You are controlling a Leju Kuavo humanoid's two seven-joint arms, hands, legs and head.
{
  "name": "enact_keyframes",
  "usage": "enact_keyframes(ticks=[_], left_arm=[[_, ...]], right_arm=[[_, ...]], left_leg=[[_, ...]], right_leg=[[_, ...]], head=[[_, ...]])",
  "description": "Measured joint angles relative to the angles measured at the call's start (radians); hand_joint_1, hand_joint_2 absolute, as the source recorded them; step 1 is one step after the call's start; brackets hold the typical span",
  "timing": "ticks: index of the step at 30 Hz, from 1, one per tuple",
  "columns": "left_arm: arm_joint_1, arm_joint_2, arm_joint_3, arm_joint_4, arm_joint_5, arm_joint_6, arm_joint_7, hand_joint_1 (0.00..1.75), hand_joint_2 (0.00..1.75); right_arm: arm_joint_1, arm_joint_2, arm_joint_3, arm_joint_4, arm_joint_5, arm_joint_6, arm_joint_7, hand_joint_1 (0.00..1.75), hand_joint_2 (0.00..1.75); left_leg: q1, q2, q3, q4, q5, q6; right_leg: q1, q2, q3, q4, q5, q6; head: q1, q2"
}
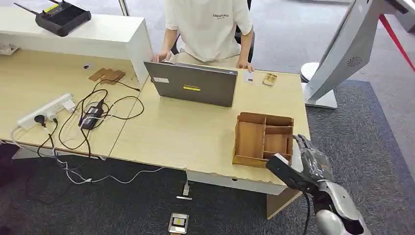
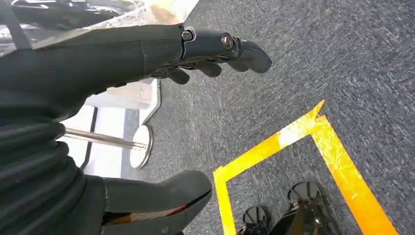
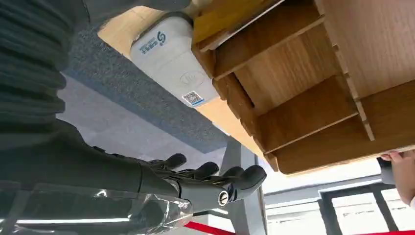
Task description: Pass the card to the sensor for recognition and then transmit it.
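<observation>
Card (image 1: pixel 248 77) lying flat on the desk's (image 1: pixel 195 137) far edge, just beside the person's hand (image 1: pixel 243 64). Sensor (image 3: pixel 169 58) sitting at the desk's near right edge, touching the wooden tray (image 1: pixel 263 139). Right hand (image 1: pixel 306 164) hovering just beside sensor and tray, fingers apart, holding nothing; left hand (image 2: pixel 147 54) hanging over carpet, likewise holding nothing.

Desk (image 1: pixel 195 142): pale wood grain. Landmark for rest. On it: tan wooden organiser (image 1: pixel 263 139); grey laptop (image 1: pixel 192 83) with yellow sticker; white power strip (image 1: pixel 45 110); black cables (image 1: pixel 93 117). Beside the desk: dark grey carpet (image 1: pixel 367 147). Left wrist view: yellow floor tape (image 2: pixel 293 142) on the grey carpet.
</observation>
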Motion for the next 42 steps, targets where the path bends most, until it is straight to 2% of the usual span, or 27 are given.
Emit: enact_keyframes(ticks=[6,15,19,23,42], left_arm=[[0.000,0.003,0.000,0.000,-0.003,-0.011,-0.001,0.00,1.75],[0.000,0.013,-0.004,0.000,-0.017,-0.024,-0.003,0.00,1.75],[0.000,0.017,-0.013,0.000,-0.020,-0.029,-0.003,0.00,1.75],[0.002,0.022,-0.018,0.000,-0.030,-0.043,-0.003,0.00,1.75],[0.003,0.045,-0.035,0.000,-0.052,-0.064,-0.006,0.00,1.75]], right_arm=[[-0.001,0.011,0.020,0.003,-0.004,-0.003,0.000,0.00,1.75],[-0.011,0.047,0.046,0.039,0.019,-0.062,-0.050,0.00,1.75],[-0.028,0.081,0.060,0.100,0.034,-0.095,-0.075,0.00,1.75],[-0.035,0.093,0.069,0.124,0.036,-0.124,-0.083,0.00,1.75],[-0.042,0.102,0.065,0.232,0.085,-0.233,-0.090,0.00,1.75]], left_leg=[[0.000,0.000,0.000,0.000,0.000,0.000],[0.000,0.000,0.000,0.000,0.000,0.000],[0.000,-0.001,0.000,0.000,0.000,0.000],[0.000,0.000,0.000,0.000,0.000,0.000],[0.000,0.000,0.000,0.000,0.000,0.000]], right_leg=[[0.000,0.000,0.000,0.000,0.000,0.000],[0.000,0.000,0.000,0.000,0.000,0.000],[0.001,0.000,0.000,0.000,0.000,0.000],[0.001,0.000,0.000,0.000,0.000,0.000],[0.001,0.000,0.000,0.000,0.000,0.000]], head=[[0.000,0.000],[0.000,0.000],[0.000,0.000],[0.000,0.000],[0.000,0.000]])
